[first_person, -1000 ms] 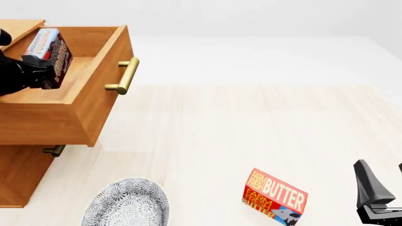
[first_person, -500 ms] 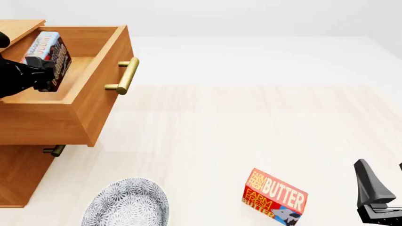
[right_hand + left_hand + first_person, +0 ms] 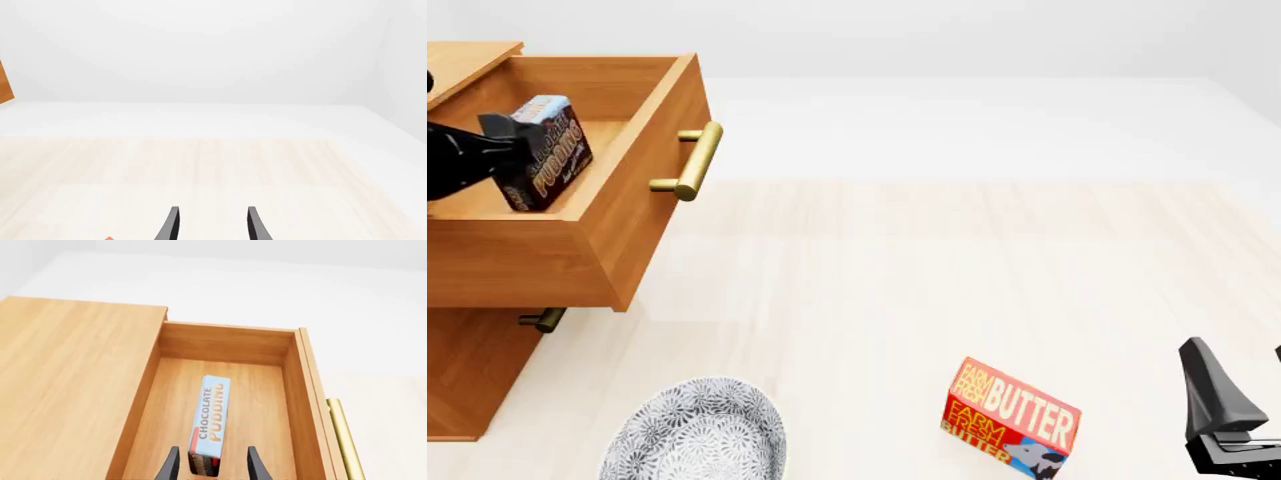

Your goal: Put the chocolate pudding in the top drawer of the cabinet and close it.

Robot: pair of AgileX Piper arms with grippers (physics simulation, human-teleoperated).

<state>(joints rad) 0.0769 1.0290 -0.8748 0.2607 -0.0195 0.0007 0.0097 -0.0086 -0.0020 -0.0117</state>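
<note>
Chocolate pudding (image 3: pixel 550 153) stands on its thin edge inside the top drawer (image 3: pixel 627 215) of the cabinet (image 3: pixel 481 370), and the drawer is pulled out. The left hand (image 3: pixel 210 466) is over the drawer with its two fingers spread a little wider than the box; the near end of the box sits between them, but it is hard to tell if they touch it. The counter (image 3: pixel 961 270) is pale wood with a light grain, and behind it the floor and wall are plain white. A red butter box (image 3: pixel 1010 412) lies on the counter near the front, and a gray patterned plate (image 3: pixel 694 430) sits by the bottom of the cabinet. The front view shows the brass handle (image 3: pixel 691 162) of the top drawer, a bit of the lower handle (image 3: pixel 542 320) under it, and the right hand (image 3: pixel 1228 415) low at the edge. The left wrist view looks down into the drawer and shows the words on the box. The right wrist view shows the right hand's fingers (image 3: pixel 171 225) apart with nothing between them, over bare counter.
</note>
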